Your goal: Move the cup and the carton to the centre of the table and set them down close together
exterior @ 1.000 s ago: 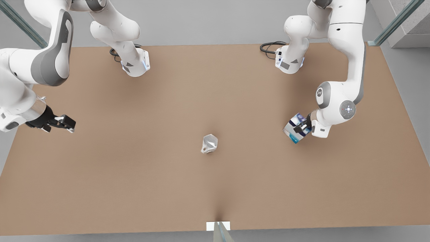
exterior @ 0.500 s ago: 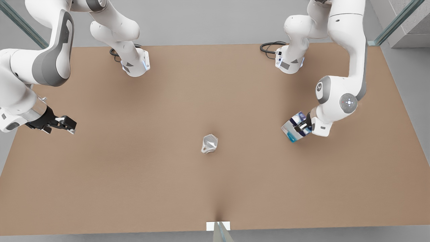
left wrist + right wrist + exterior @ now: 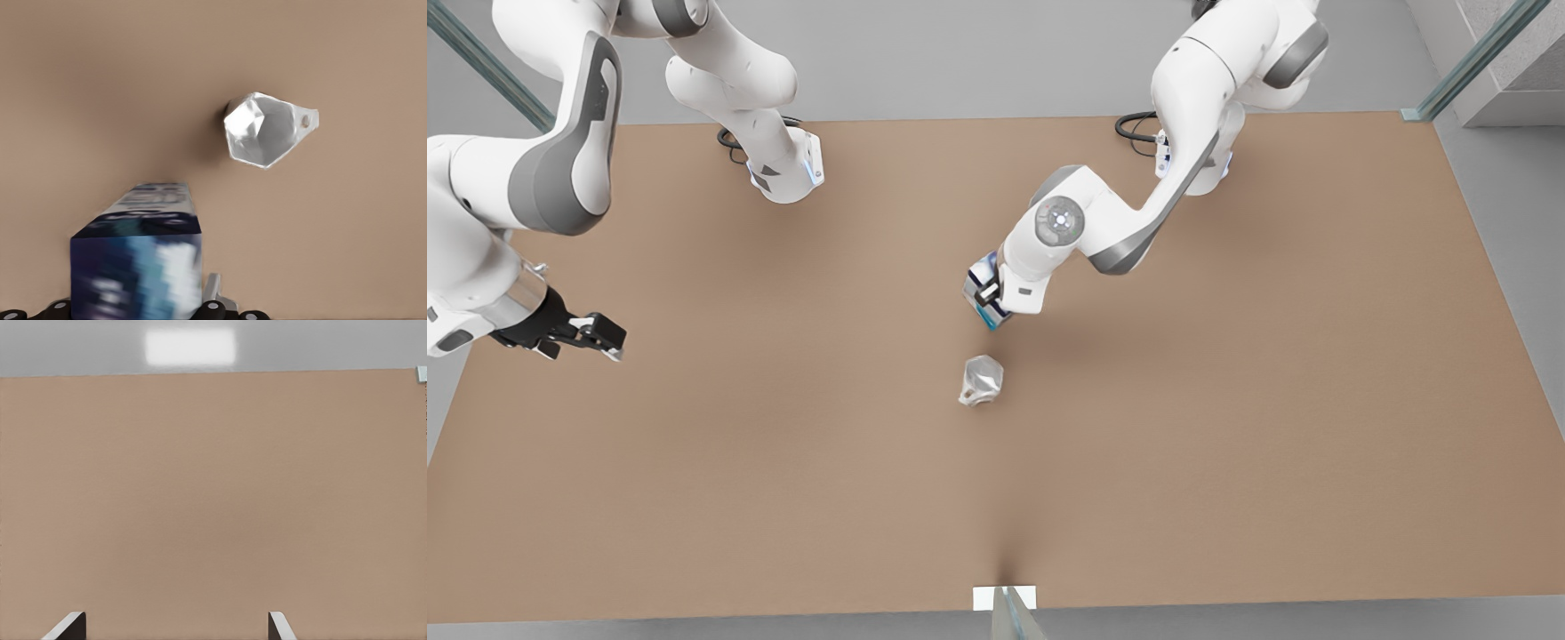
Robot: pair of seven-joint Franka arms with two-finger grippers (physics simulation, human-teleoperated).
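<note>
Left hand point(image 3: 987, 300) clamps the carton point(image 3: 980, 286) near the cup point(image 3: 982, 380) mid-tabletop point(image 3: 1227, 427); right hand point(image 3: 596, 336) waits, fingers apart

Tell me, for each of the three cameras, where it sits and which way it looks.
Front view: high above the table, looking down; both arms, cup.
Left wrist view: on the left end effector, looking down past the carton it holds at the cup.
Right wrist view: on the right end effector, facing bare table; fingertips apart.
Front and left wrist views share carton and cup.
</note>
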